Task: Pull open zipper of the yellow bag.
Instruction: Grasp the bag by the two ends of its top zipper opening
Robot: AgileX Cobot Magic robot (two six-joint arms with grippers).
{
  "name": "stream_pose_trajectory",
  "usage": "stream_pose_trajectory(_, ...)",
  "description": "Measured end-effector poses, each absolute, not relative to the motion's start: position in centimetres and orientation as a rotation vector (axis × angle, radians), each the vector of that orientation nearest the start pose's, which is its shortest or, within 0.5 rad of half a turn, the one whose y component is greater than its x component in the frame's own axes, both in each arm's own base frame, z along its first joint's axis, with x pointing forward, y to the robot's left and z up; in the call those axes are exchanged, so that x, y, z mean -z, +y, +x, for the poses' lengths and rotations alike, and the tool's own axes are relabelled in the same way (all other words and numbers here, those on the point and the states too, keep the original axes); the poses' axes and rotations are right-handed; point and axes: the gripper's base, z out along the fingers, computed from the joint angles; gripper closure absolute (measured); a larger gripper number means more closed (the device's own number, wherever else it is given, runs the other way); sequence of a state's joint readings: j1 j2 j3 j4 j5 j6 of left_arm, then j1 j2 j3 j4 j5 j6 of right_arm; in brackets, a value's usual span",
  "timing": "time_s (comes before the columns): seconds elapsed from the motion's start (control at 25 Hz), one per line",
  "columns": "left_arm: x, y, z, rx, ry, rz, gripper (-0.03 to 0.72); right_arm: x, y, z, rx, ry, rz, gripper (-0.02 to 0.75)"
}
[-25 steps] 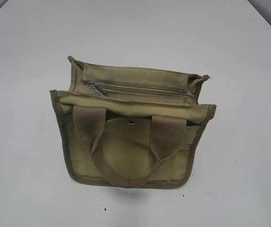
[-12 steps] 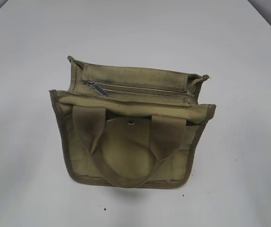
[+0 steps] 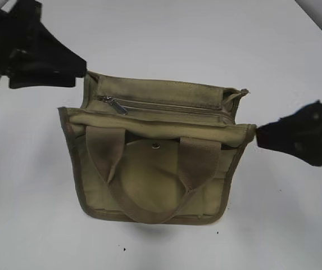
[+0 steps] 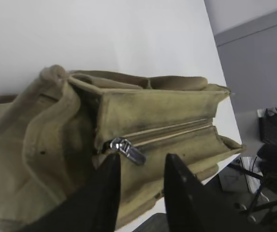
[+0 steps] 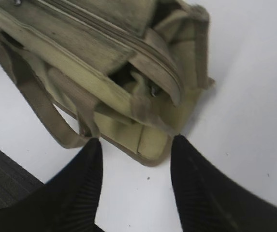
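The yellow bag [image 3: 149, 180] lies on the white table, handles [image 3: 107, 154] toward the camera. Its zipper [image 3: 175, 107] runs across the top, shut, with the silver pull tab [image 3: 116, 105] at the left end. My left gripper [image 3: 82, 70] hovers at the bag's far left corner. In the left wrist view this gripper [image 4: 143, 157] is open, and the pull tab [image 4: 128, 150] lies just past its left fingertip. My right gripper [image 3: 259, 135] is at the bag's right edge. It [image 5: 137, 141] stands open, its fingertips flanking the bag's corner [image 5: 153, 147] without clamping it.
The white table [image 3: 161, 34] surrounds the bag on all sides. A round silver snap button [image 3: 156, 145] sits on the front flap. Past the table edge the left wrist view shows dark equipment [image 4: 276, 164] and a grey wall [image 4: 254, 67].
Both grippers have come into the exterior view, the left at the bag's far left corner and the right at its right edge. The bag has not moved.
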State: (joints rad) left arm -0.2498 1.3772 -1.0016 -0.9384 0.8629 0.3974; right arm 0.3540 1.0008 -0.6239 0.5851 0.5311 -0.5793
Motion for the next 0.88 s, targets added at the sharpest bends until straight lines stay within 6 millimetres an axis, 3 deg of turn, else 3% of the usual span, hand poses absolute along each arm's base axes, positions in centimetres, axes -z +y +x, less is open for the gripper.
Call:
stream_pose_trajectory(0.28, -27.5, -13.7, 28.7, 1.061, 2.571, 0.187, 0.440, -29.1, 14.3, 21.3, -0.491, 2.144, -0.884, 0.376)
stream_pose_trajectory(0.64, -26.4, -16.0, 29.3, 1.041, 2.557, 0.199, 0.441, -30.0, 20.2, 26.6, -0.475, 2.033, -1.086, 0.376)
stream_pose_trajectory(0.88, -27.4, -16.4, 29.7, 1.034, 2.530, 0.242, 0.669, -28.7, 23.6, 28.7, -0.457, 1.999, -1.209, 0.376)
